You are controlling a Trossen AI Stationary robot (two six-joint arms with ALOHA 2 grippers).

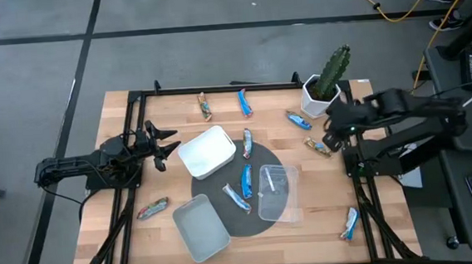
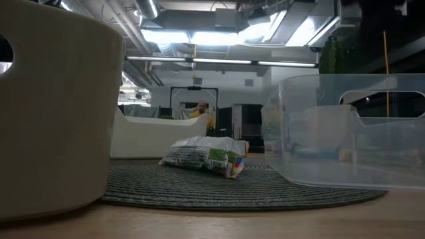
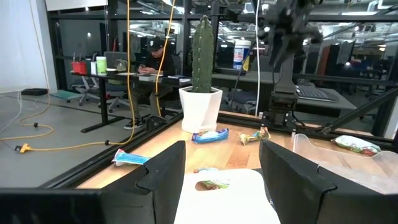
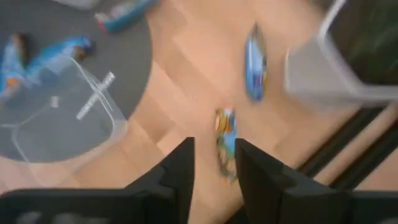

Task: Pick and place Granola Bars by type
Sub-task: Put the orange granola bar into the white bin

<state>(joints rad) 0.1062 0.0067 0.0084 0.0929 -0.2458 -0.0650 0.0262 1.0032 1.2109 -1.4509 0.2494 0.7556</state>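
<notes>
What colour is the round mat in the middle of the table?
Dark grey, the round mat shows best in the high view, lying on the pale wooden table.

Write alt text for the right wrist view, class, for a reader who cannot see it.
The right gripper hangs open above a red-brown bar on the wooden table. A blue bar lies beyond it beside a white pot; a clear tub sits on a dark mat.

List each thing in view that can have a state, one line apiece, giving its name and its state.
left gripper: fingers open, empty, beside the white tub.
right gripper: fingers apart, above an orange-wrapped bar, not holding it.
white tub: upright, nothing seen inside.
clear tub: upright, on the mat, empty.
grey tub: upright, empty.
cactus pot: upright.
</notes>
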